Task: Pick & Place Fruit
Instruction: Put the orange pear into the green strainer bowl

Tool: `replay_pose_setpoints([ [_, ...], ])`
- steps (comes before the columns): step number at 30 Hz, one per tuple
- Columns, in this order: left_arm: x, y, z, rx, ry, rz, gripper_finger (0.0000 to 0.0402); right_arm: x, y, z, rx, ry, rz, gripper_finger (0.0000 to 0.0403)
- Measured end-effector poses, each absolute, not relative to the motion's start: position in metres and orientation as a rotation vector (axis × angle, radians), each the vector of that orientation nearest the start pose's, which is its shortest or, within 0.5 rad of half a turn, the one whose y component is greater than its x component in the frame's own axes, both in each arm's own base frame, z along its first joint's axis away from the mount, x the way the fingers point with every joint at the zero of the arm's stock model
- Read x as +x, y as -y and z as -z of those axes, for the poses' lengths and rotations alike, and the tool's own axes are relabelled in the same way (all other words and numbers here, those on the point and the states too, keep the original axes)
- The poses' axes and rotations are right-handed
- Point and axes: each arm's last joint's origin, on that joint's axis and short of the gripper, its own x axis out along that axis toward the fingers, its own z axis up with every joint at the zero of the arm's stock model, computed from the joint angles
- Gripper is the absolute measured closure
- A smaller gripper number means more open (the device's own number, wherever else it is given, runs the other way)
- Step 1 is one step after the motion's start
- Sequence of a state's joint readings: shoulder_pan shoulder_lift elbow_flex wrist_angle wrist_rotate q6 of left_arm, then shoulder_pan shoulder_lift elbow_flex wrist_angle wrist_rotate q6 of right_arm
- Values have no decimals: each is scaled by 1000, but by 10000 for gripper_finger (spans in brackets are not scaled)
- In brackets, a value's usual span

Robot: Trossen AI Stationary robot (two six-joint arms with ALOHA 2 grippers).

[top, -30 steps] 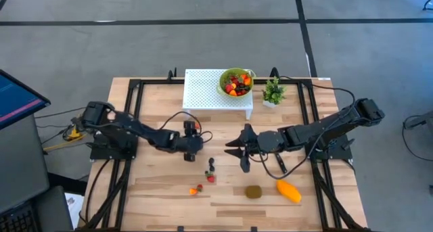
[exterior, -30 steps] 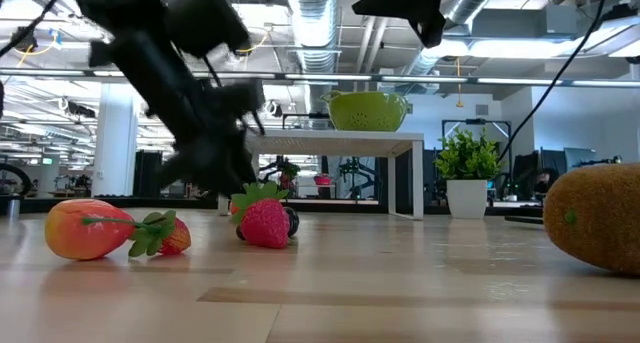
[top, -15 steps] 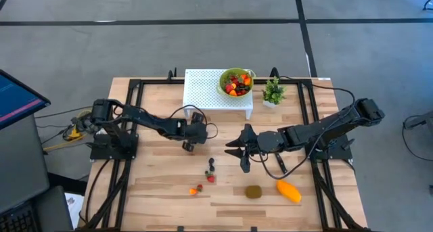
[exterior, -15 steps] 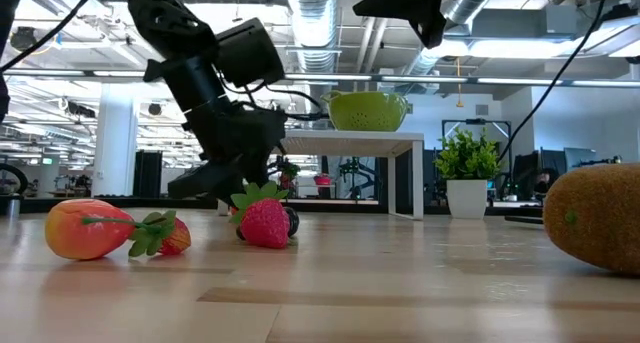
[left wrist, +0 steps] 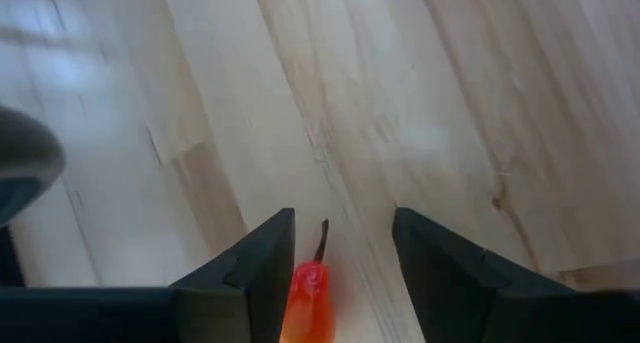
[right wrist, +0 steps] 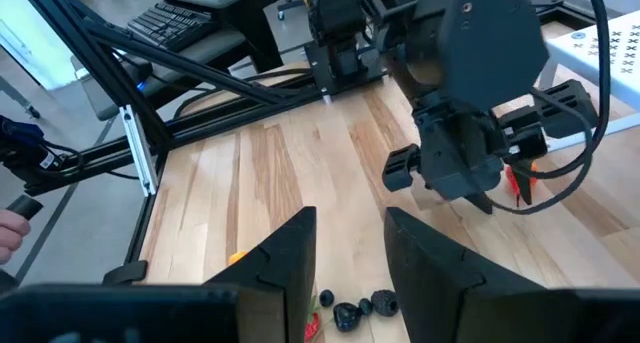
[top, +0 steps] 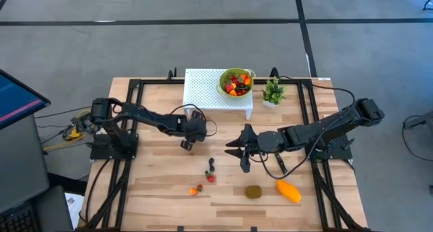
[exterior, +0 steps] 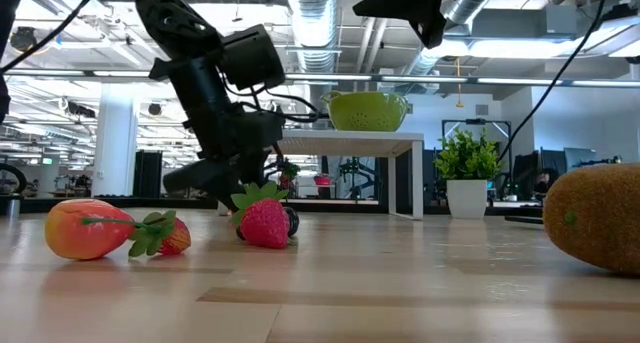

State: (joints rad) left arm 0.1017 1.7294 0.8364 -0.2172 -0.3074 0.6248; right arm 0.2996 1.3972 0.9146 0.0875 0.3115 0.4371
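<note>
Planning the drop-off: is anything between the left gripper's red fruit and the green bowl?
Nothing visible. From the left gripper at the red fruit, only bare table leads to the white stand carrying the green bowl.

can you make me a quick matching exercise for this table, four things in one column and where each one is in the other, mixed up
Things:
1. green bowl
2. kiwi
3. mango
4. small red-orange fruit

Places:
A. at the left gripper's fingers, on the table
B. on the white perforated stand at the back of the table
C. on the wood near the front edge, just left of the mango in the high view
D. nearest the front right corner of the table in the high view

Pairs: 1-B, 2-C, 3-D, 4-A
</note>
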Motion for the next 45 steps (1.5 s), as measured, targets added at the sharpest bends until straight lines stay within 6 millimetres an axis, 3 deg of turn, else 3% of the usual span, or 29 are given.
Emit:
replay_pose_setpoints([
  [9,302,-45,-126,592,-1181,-37,231,296,-82,-266,312,-366,94,288],
  [15,304,-18,-128,682,-1157,-39,231,296,-82,-266,309,-374,96,288],
  [19,306,10,-142,633,-1049,-103,231,295,-82,-264,303,-392,100,288],
  [24,301,25,-166,388,-874,-445,231,296,-85,-260,307,-405,96,288],
  [29,295,18,-189,101,-663,-723,220,301,-86,-255,316,-414,100,288],
  [35,292,1,-201,-139,-531,-844,147,306,-88,-240,345,-468,125,288],
  [38,294,-2,-200,-227,-533,-815,112,310,-90,-232,361,-497,103,288],
  [45,293,-1,-199,-530,-421,-880,107,311,-91,-227,366,-528,70,288],
])
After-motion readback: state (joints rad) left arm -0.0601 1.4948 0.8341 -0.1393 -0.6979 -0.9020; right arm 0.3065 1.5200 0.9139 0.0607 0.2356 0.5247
